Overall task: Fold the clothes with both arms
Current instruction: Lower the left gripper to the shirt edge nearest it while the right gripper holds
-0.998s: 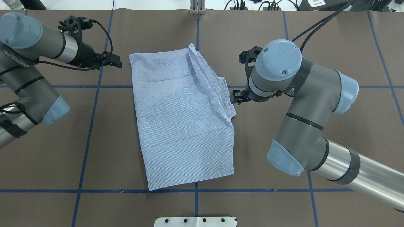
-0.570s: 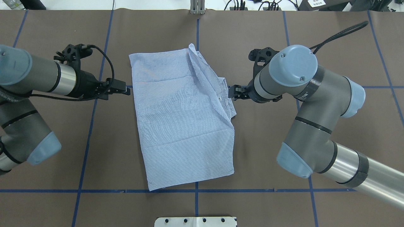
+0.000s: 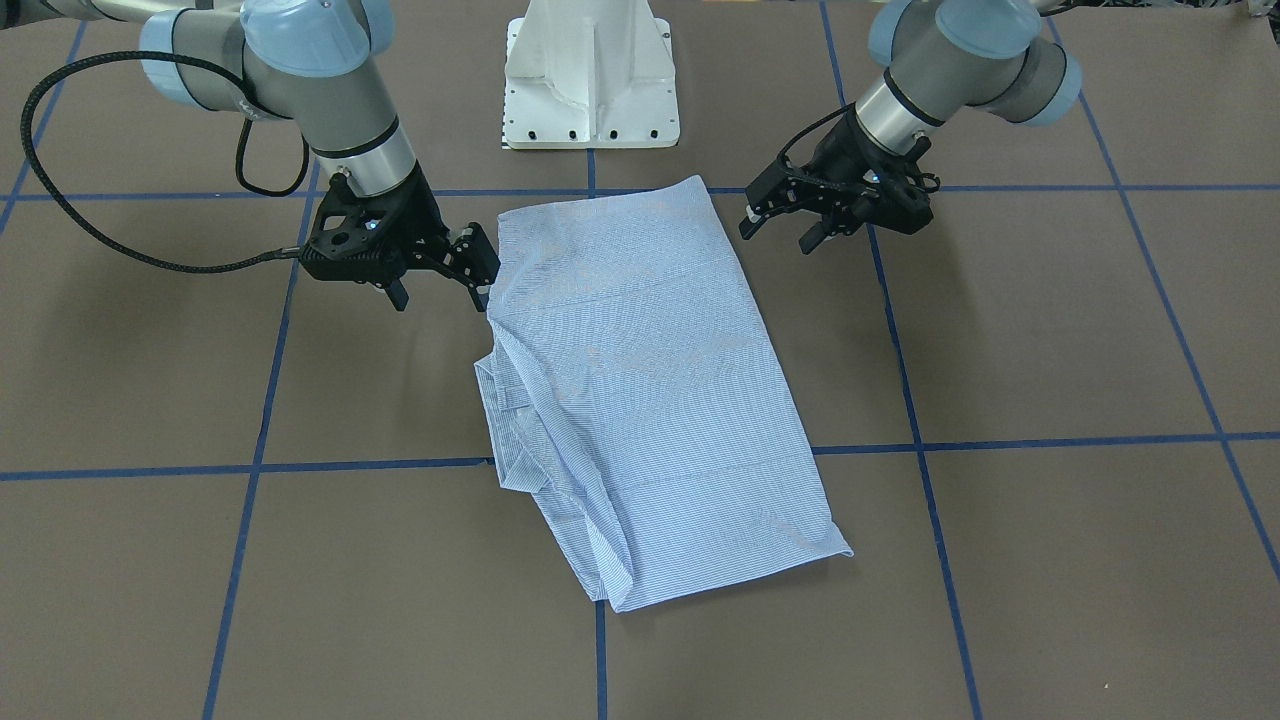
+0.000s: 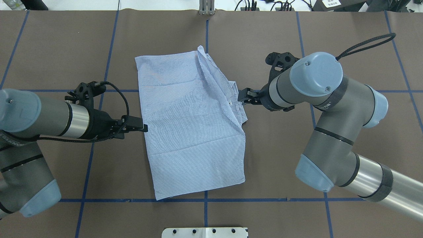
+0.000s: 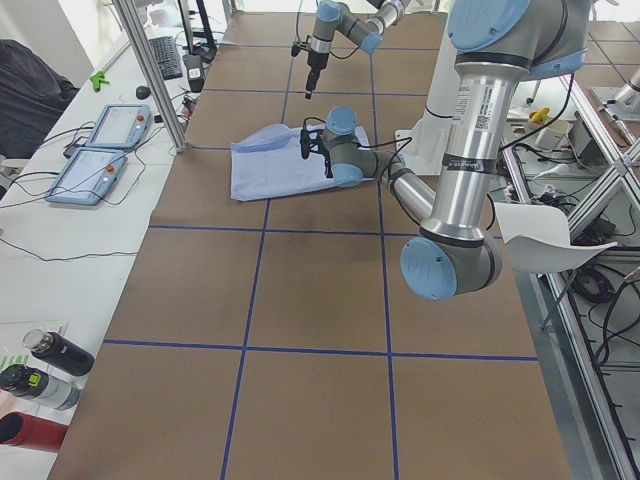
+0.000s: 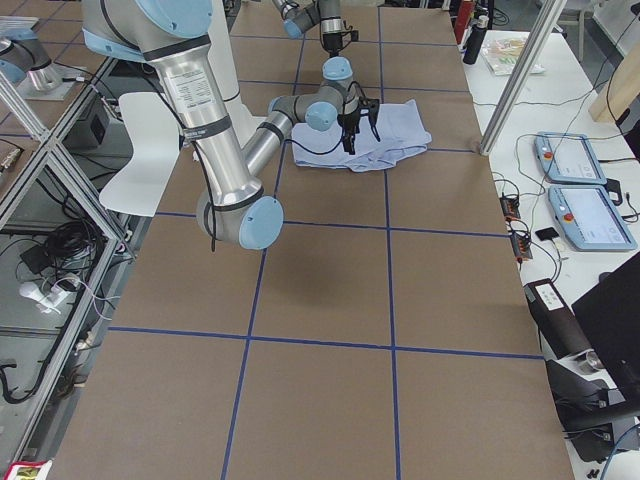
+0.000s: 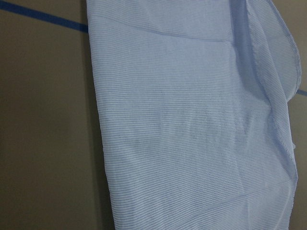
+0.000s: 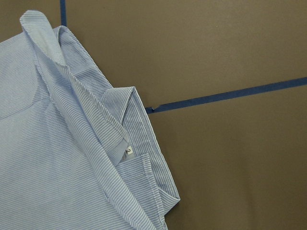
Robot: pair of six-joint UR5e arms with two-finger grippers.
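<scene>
Now, at the centre-left of the overhead view my left claw [image 4: 142,127] is released, with its fingers apart, just beside the left edge of the shirt [image 4: 191,132]. The shirt lies folded flat in the middle of the brown table [image 4: 330,215]. At the centre-right my right claw [image 4: 241,96] is released too, close to the collar [image 4: 233,94], grasping nothing.

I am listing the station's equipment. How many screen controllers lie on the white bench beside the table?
2. The first controller lies by the metal post; the second controller lies beside it, nearer the exterior left camera. More may lie outside the views.
</scene>
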